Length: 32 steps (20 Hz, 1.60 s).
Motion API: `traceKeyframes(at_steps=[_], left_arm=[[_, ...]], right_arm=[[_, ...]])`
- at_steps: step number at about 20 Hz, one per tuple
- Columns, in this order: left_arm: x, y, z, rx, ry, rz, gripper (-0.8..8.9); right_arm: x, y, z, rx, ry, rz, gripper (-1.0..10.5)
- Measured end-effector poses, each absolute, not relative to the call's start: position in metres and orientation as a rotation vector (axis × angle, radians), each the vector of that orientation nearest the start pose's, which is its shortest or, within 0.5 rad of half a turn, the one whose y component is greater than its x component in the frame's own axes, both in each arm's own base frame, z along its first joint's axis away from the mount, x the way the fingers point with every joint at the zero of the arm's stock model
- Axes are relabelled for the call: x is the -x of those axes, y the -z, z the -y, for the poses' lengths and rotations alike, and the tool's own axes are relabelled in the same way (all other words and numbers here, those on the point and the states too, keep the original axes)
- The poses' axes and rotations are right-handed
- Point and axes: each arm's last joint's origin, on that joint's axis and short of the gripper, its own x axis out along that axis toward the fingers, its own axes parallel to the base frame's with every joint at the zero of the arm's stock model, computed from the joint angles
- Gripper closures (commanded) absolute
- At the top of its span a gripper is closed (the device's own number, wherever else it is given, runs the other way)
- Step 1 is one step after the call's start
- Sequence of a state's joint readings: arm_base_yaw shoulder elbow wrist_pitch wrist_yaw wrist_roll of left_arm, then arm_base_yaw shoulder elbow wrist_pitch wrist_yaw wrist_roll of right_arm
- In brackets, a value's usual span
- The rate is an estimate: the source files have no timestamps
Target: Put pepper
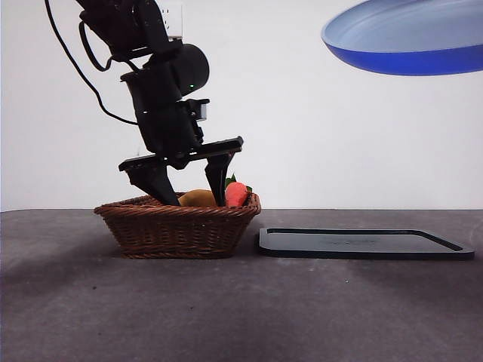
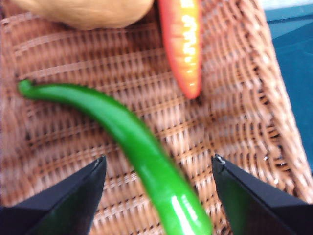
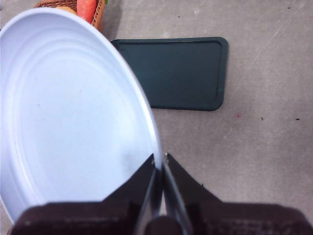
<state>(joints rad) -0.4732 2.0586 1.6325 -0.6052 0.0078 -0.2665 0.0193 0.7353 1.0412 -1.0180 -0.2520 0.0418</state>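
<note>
The pepper (image 2: pixel 142 147), a long glossy green one, lies on the floor of the wicker basket (image 2: pixel 230 112). My left gripper (image 2: pixel 159 159) is open, its jaws standing either side of the pepper's thick end without touching it. In the front view the left gripper (image 1: pixel 195 197) reaches down into the basket (image 1: pixel 177 230), whose wall hides the pepper. My right gripper (image 3: pixel 160 161) is shut on the rim of a blue plate (image 3: pixel 68 107) and holds it high at the upper right of the front view (image 1: pixel 407 38).
A red-orange fruit (image 2: pixel 183 44) and a yellow-orange fruit (image 2: pixel 88 12) lie in the basket beyond the pepper; both show above the rim (image 1: pixel 236 194) (image 1: pixel 198 198). A flat black tray (image 1: pixel 362 243) lies right of the basket, also seen below the plate (image 3: pixel 173 73).
</note>
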Motion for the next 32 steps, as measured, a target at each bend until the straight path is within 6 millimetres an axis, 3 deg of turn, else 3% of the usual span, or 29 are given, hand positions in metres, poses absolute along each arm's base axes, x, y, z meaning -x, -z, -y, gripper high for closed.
traceKeyframes(at_steps=[12,19,25,29,32], left_arm=[[-0.390,-0.183,0.214,-0.064,0.251,-1.111,4.41],[-0.388,-0.182,0.213,-0.078,0.232,-1.140,6.46],[-0.386,-0.181,0.211,-0.083,0.224,-1.163,6.79],[-0.383,-0.188,0.211,-0.079,0.232,-1.164,6.79],[-0.377,-0.214,0.207,-0.060,0.248,-1.120,6.79]], right_arm=[[-0.112,-0.349,-0.010,-0.124,-0.251,-0.715,9.4],[-0.112,-0.349,-0.010,-0.124,-0.252,-0.715,9.4],[-0.115,-0.348,-0.010,-0.122,-0.251,-0.728,9.4],[-0.121,-0.345,-0.010,-0.125,-0.250,-0.752,9.4],[-0.131,-0.341,-0.010,-0.130,-0.248,-0.794,9.4]])
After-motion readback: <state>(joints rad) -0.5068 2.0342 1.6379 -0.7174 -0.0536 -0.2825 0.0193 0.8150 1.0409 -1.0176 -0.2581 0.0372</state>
